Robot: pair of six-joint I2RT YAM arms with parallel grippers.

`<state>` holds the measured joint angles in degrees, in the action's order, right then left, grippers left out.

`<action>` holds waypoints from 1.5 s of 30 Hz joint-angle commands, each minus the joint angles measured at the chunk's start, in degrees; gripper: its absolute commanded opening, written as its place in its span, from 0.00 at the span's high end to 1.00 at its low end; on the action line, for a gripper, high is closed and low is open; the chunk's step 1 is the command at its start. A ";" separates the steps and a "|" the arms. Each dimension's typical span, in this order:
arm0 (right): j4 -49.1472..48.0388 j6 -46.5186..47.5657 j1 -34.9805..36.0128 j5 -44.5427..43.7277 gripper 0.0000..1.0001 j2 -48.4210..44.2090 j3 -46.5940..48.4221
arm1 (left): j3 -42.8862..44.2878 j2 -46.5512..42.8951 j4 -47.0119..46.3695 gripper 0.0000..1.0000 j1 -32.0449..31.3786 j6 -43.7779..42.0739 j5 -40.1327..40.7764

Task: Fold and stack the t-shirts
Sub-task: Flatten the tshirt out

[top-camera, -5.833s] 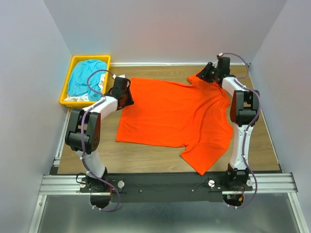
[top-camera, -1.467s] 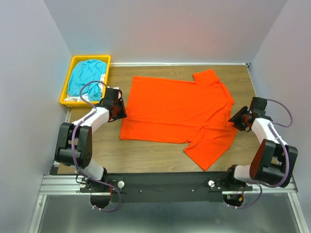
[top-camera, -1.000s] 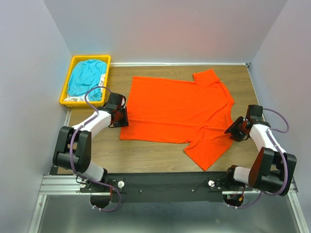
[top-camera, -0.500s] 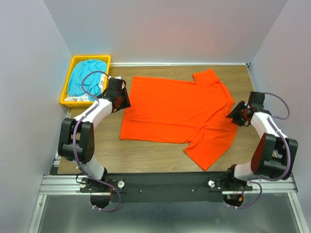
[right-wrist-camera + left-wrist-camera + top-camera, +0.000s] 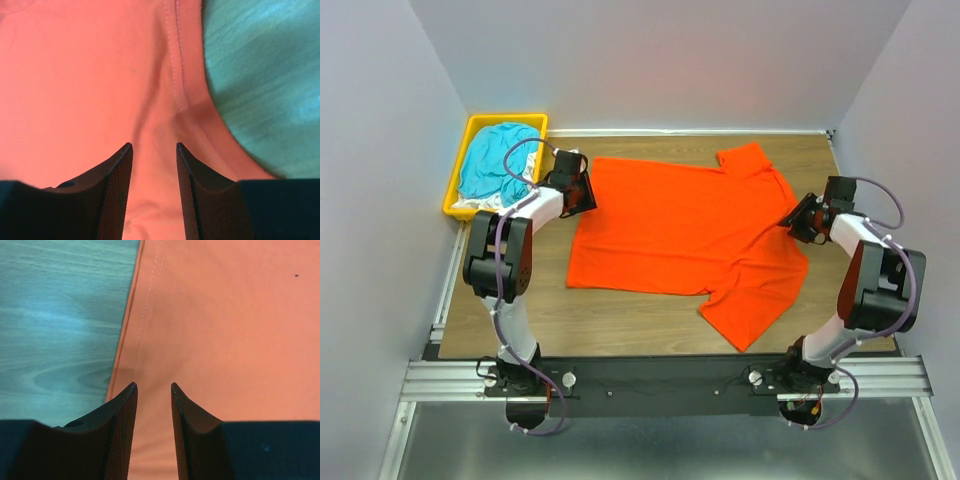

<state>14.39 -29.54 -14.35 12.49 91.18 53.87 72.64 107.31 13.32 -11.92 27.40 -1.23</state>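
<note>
Wooden tabletop carries the orange-red t-shirt, spread flat near its middle. Over the shirt's left hem the left gripper hovers low, fingers partly apart with nothing pinched between them (a stitched seam runs just ahead). The right gripper sits over the shirt's right edge beside a stitched band, likewise half-spread and holding nothing. A teal-blue t-shirt and white fabric lie in the yellow bin at the far left corner.
</note>
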 commanded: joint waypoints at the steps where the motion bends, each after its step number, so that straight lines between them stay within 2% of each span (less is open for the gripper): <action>1: -1.91 0.10 0.64 -0.36 0.52 4.79 2.99 | 2.59 4.48 -1.46 0.59 -0.21 -0.86 -2.37; 10: -3.58 0.27 0.73 -3.44 0.52 15.68 8.70 | 8.56 12.83 -0.32 0.61 1.02 0.73 -0.79; 13: -4.02 0.53 0.73 -4.41 0.53 19.82 12.40 | 12.70 15.47 1.09 0.62 1.82 0.90 -0.43; 20: -3.93 1.68 0.73 -3.97 0.52 28.95 25.83 | 29.03 23.29 7.33 0.62 3.22 0.20 0.80; 24: -2.88 2.38 0.73 -2.30 0.51 29.24 29.71 | 33.53 23.74 9.96 0.57 3.49 -0.85 2.80; 26: -1.22 3.17 0.73 -2.21 0.49 27.48 29.90 | 30.82 19.89 9.71 0.46 3.40 -1.47 4.83; 28: 0.45 3.44 0.73 -2.73 0.47 23.54 28.84 | 27.40 14.28 9.62 0.40 2.96 -3.05 6.67; 29: 2.29 3.35 0.90 -3.26 0.46 21.69 26.75 | 22.77 12.07 9.70 0.35 2.78 -3.57 8.16; 34: 6.95 5.36 4.15 -8.78 0.45 9.93 17.86 | 6.75 -2.24 13.47 0.35 0.77 -6.56 10.98; 37: 9.77 6.42 8.36 -12.23 0.45 4.56 12.59 | -3.35 -7.35 17.95 0.35 -3.09 -6.40 13.72; 41: 9.95 4.58 9.78 -13.02 0.45 -1.33 5.30 | -9.69 -12.11 19.90 0.35 -6.43 -3.94 11.61; 45: 9.87 4.05 10.74 -13.02 0.45 -3.81 1.16 | -11.38 -13.00 20.17 0.37 -7.85 -2.27 11.34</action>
<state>21.93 -24.99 -3.86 2.35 89.32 58.15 62.37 95.88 31.46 -19.38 23.00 9.17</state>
